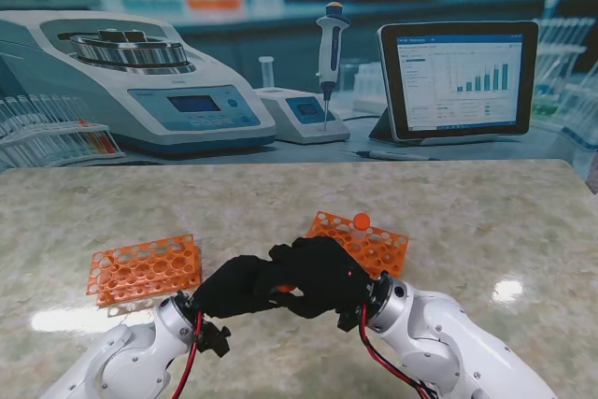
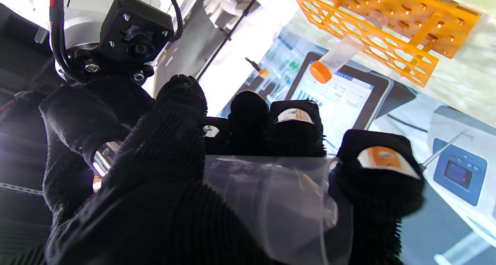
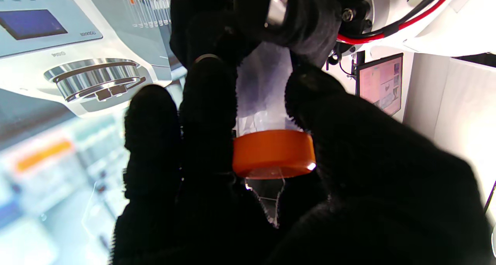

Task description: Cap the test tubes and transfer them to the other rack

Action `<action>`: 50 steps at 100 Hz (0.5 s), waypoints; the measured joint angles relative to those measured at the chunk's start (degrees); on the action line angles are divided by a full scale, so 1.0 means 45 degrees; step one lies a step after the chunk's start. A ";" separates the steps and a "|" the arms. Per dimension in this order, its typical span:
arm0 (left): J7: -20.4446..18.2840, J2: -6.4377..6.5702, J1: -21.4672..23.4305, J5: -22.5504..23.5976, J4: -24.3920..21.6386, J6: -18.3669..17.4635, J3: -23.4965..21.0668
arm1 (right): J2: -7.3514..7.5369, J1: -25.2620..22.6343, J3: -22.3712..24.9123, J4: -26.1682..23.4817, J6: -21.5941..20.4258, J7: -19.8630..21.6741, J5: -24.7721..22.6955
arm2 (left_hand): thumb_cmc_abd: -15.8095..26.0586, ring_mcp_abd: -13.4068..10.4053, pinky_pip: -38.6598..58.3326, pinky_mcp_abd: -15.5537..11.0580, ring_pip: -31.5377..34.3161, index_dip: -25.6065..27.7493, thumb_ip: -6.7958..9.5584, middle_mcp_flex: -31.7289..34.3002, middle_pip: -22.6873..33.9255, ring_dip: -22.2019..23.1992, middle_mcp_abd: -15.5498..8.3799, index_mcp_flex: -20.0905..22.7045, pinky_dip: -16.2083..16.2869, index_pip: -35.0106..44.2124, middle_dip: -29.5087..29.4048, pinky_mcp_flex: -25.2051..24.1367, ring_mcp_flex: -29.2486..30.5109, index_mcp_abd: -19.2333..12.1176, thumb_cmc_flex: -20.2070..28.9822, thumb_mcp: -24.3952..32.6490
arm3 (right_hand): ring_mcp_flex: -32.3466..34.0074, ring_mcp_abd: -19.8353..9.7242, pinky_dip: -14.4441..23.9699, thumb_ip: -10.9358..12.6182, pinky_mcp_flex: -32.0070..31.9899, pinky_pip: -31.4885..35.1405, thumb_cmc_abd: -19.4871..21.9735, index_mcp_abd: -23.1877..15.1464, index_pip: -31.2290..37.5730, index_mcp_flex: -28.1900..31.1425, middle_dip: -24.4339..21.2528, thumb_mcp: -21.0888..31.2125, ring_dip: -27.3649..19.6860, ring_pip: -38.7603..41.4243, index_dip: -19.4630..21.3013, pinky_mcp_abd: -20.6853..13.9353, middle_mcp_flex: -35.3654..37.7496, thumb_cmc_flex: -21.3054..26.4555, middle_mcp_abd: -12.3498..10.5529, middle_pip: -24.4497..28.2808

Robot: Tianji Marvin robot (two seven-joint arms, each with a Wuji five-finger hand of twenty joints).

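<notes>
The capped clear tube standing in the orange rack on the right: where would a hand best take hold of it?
Just under the orange cap, coming from above. The clear capped tube stands upright in the right orange rack, so only its top pokes out; the grid hides the lower body.

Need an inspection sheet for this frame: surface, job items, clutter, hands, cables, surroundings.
Surface: marble-look table, glare spots.
Job's things: left rack shows no tubes; right rack holds one orange-capped tube; clear tube with orange cap held between both hands.
Clutter: nothing seen.
Hands: left hand shut on the tube; right hand shut on the cap.
Cables: red and black leads along both wrists.
Surroundings: lab backdrop behind the table.
</notes>
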 measured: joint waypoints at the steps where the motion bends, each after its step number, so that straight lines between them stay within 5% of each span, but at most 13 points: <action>1: 0.0000 0.0000 0.0002 0.0000 0.0000 -0.0001 0.0000 | -0.0006 0.0008 0.0001 0.0006 -0.0020 0.0035 0.0034 | 0.0000 0.0000 0.0000 0.0000 -0.0003 0.0001 0.0000 0.0000 0.0000 0.0000 0.0000 0.0000 -0.0003 0.0009 0.0000 0.0000 0.0000 0.0000 0.0000 0.0000 | 0.0014 0.0000 0.0021 0.0000 0.0057 0.0039 0.0000 -0.0040 0.0084 -0.0001 0.0000 0.0022 0.0047 0.0193 0.0033 0.0000 0.0000 -0.0006 0.0042 0.0023; 23: -0.0018 0.0000 0.0004 -0.0006 -0.0039 -0.0026 0.0042 | -0.0141 0.0149 0.0054 0.0170 -0.0403 0.0467 0.0476 | 0.0000 0.0000 0.0000 0.0003 -0.0159 0.0001 0.0003 -0.0043 -0.0050 -0.0072 0.0000 0.0004 -0.0028 0.0033 0.0000 -0.0103 -0.0002 0.0000 -0.0001 0.0000 | 0.0492 -0.0270 0.0340 0.0000 0.1124 0.0765 -0.0522 -0.0414 0.0085 0.0762 -0.0090 0.1371 0.0637 0.1745 0.0184 -0.0046 0.0487 -0.0773 0.0376 0.0025; 50: 0.0007 -0.0020 0.0011 0.0132 -0.0160 -0.0027 0.0044 | -0.0226 0.0098 0.0285 0.0124 -0.0782 0.0642 0.0652 | -0.0142 0.0000 -0.0514 0.0013 -0.1273 -0.0209 -0.0006 -0.0195 -0.0713 -0.0391 0.0000 0.0002 -0.0033 0.0034 0.0014 -0.0725 -0.0281 -0.0309 -0.0015 0.0137 | 0.0576 -0.0358 0.0342 0.0035 0.1392 0.1237 -0.0836 -0.0550 0.0063 0.1013 -0.0311 0.1626 0.0481 0.2388 0.0153 -0.0112 0.0850 -0.0940 0.0416 0.0026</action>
